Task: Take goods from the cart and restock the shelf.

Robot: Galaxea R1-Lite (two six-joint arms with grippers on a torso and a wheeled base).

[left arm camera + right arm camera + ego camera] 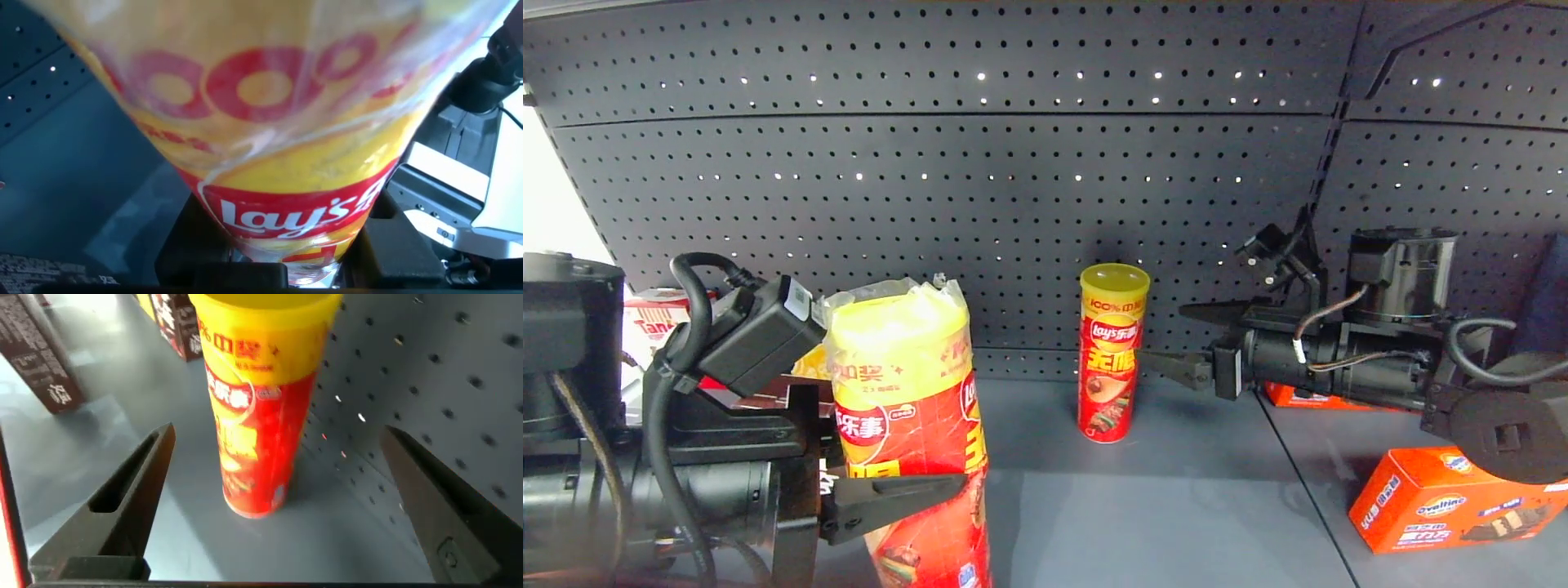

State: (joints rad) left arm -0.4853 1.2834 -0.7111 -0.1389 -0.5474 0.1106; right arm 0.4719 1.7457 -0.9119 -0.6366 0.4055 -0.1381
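Shelf deck (pixel 1176 506): dark grey, smooth, faintly glossy, taking up the lower half of the head view. A seam runs on a diagonal through the deck at lower right. Back wall is a dark pegboard (pixel 931 180) in stacked panels, with scattered holes letting light through as bright dots. At the far left edge, a strip of bright white beyond the shelf.

Centre of frame: a single chip can (pixel 1112 351) (pixel 261 400), yellow lid and red body, stands upright on the deck close to the pegboard.

Right gripper (pixel 1168 336) (pixel 278 433): right of centre, level with the can's middle, jaws spread wide. The can stands ahead of the fingertips, touching neither.

Left gripper (pixel 923 482): lower left of frame, jaws pinching a plastic-wrapped chip pack (pixel 907 408) (pixel 278 147), a wide yellow-and-red bundle held upright, film bunched at its top. One dark finger lies across its front; the other is hidden behind it.

Lower right: an orange box (pixel 1445 498) lies flat on the deck. A second orange box (pixel 1298 398) shows under the right arm, near the wall. Left edge: a red-and-white box (pixel 654 318) behind the left arm. Right wrist view shows brown boxes (pixel 41 359) standing on the deck beyond the can.
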